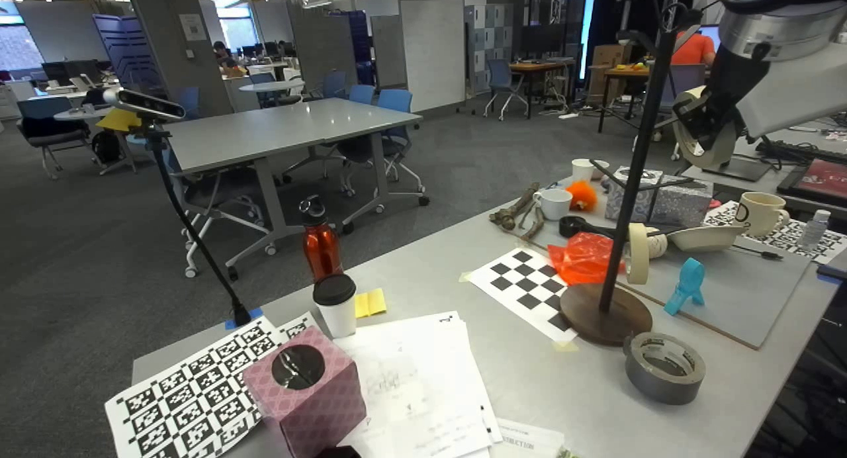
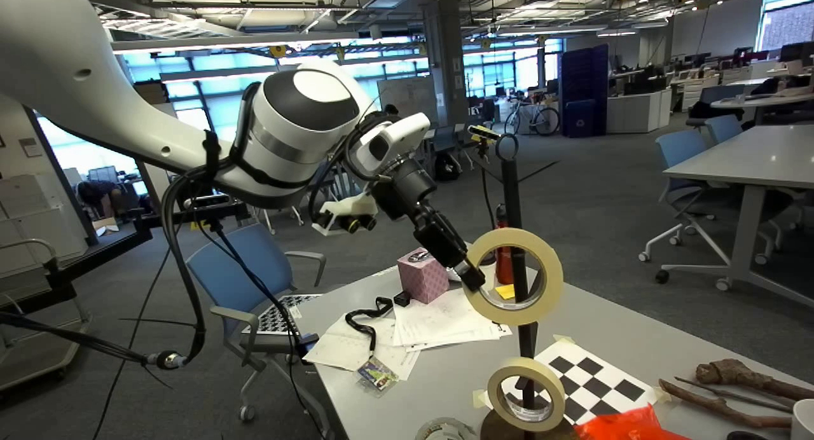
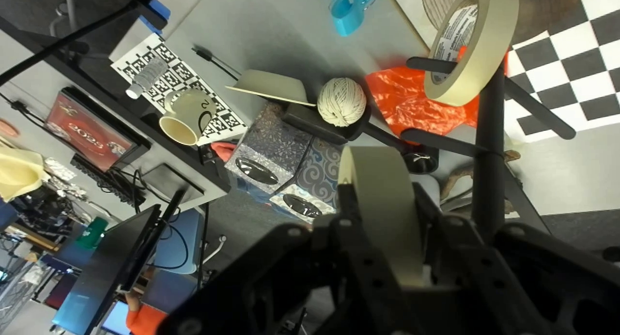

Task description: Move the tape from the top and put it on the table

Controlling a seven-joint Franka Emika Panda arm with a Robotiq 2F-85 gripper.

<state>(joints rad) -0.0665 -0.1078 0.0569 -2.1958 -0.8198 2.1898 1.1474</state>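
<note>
Beside the dark pole (image 1: pixel 640 147): the cream roll (image 3: pixel 386 204) is held up in the air by my fingers (image 2: pixel 473 278), higher than the worktop (image 1: pixel 529 378) and not yet set down.
Fingers: closed on the roll, pinching it across its width, one against each flat side.
Step in hand: I judge it to be the taking-off, and near its end; carrying and laying down remain.
Peg (image 3: pixel 438 140): the nearest one I see in the wrist view seems to end near the roll; whether another reaches into its open centre, I cannot tell.
Next move: I should draw outward from the pole before sinking, I think, keep off the lower roll (image 3: pixel 495 39), then settle mine on a bare stretch, perhaps between the loose papers (image 1: pixel 417 378) and the brown base (image 1: pixel 609 329).
Gap: in an exterior view, background shows between the roll (image 1: pixel 720 150) and the pole, so the roll is beside it, not around it.
Open centre: in an exterior view, the roll (image 2: pixel 553 278) faces front with the pole seen through it, and the gap is lost.
Wrist view: both my fingers show at the roll's sides, but its centre is hidden.
</note>
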